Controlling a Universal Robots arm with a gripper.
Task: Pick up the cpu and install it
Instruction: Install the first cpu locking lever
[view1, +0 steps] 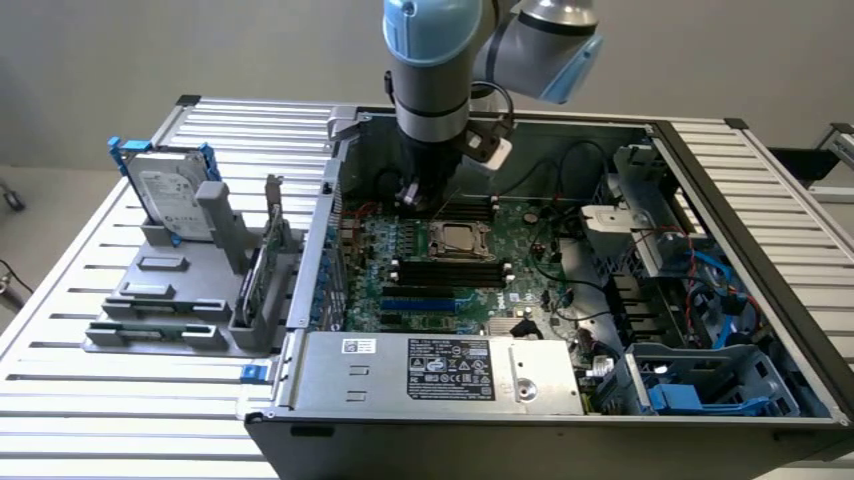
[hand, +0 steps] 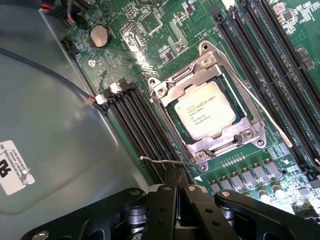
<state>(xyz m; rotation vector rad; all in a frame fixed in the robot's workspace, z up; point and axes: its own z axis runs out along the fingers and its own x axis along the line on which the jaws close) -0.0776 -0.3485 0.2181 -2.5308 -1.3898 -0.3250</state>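
1. I see a slatted metal table carrying everything.
2. An open computer case lies on it, with the green board exposed inside.
3. The arm reaches down into the case over the board's far edge.
4. A hard drive stands upright in a grey holder, outside the case on the exterior view's left.
5. The socket frame sits mid-board between dark memory slots.
6. The cpu lies flat inside that frame, label up.
7. My claw is closed, gripping nothing, beside the frame's thin wire lever, apart from the cpu.
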